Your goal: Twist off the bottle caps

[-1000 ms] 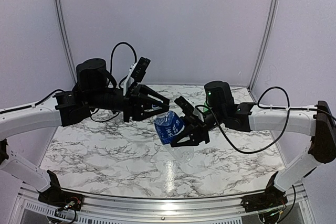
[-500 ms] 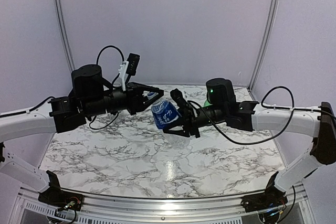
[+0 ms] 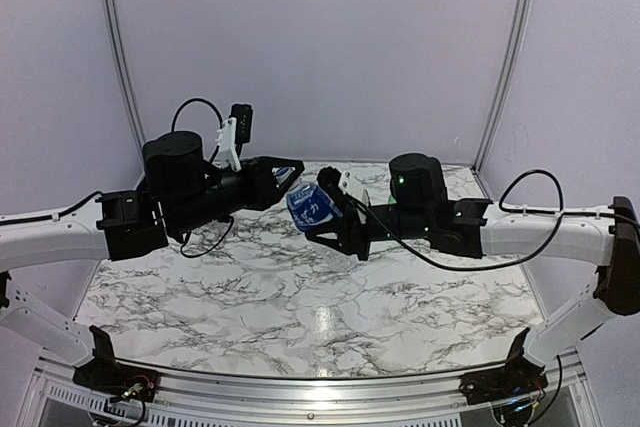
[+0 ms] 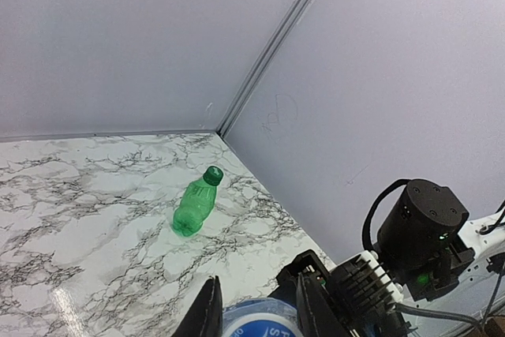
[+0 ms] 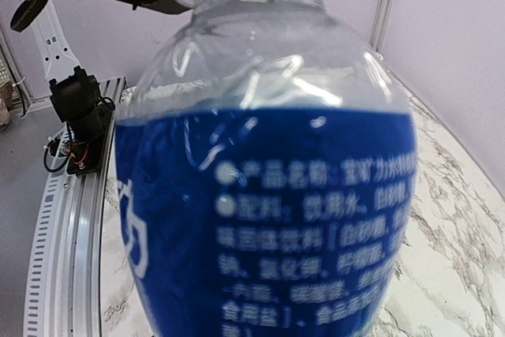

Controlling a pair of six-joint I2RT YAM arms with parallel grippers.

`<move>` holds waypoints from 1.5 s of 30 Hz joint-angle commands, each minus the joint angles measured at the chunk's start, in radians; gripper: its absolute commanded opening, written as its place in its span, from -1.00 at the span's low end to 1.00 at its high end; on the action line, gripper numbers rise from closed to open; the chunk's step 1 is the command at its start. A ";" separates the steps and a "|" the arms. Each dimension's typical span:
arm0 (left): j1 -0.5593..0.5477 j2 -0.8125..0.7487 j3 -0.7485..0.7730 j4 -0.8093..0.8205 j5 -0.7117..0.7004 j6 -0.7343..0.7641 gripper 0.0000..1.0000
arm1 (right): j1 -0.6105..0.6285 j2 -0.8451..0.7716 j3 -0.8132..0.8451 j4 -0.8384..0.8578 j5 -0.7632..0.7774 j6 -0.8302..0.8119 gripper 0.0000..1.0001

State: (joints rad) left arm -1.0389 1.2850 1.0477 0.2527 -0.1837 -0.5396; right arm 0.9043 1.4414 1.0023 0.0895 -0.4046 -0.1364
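Note:
My right gripper (image 3: 332, 219) is shut on the clear bottle with the blue label (image 3: 310, 209) and holds it tilted above the marble table, neck pointing up and left. The bottle (image 5: 268, 195) fills the right wrist view and hides the fingers. My left gripper (image 3: 285, 177) is closed round the bottle's top, and its fingers (image 4: 207, 313) flank the blue cap (image 4: 260, 325). The all-green bottle (image 4: 194, 204) with its green cap (image 4: 212, 175) lies on the table near the back corner. The white-label bottle is out of view.
The marble table (image 3: 250, 287) is enclosed by pale walls at the back and sides. A metal rail runs along its near edge (image 3: 310, 392). The right arm's black wrist body (image 4: 422, 222) sits just beyond the left fingers.
The right gripper moved the bottle toward the back of the table. The left gripper's jaws have closed slightly round the bottle's cap.

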 commanded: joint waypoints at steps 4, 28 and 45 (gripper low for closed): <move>0.023 -0.018 0.041 0.003 -0.049 0.013 -0.43 | -0.023 -0.027 -0.006 0.024 -0.013 -0.009 -0.45; 0.116 -0.091 0.040 0.013 0.731 0.366 0.73 | -0.073 -0.008 -0.011 0.064 -0.644 0.040 -0.43; 0.121 0.049 0.095 0.042 0.920 0.408 0.07 | -0.071 0.048 -0.001 0.093 -0.822 0.080 -0.41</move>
State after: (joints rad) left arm -0.9234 1.3312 1.1118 0.2546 0.6838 -0.1307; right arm 0.8364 1.4811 0.9810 0.1436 -1.1896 -0.0704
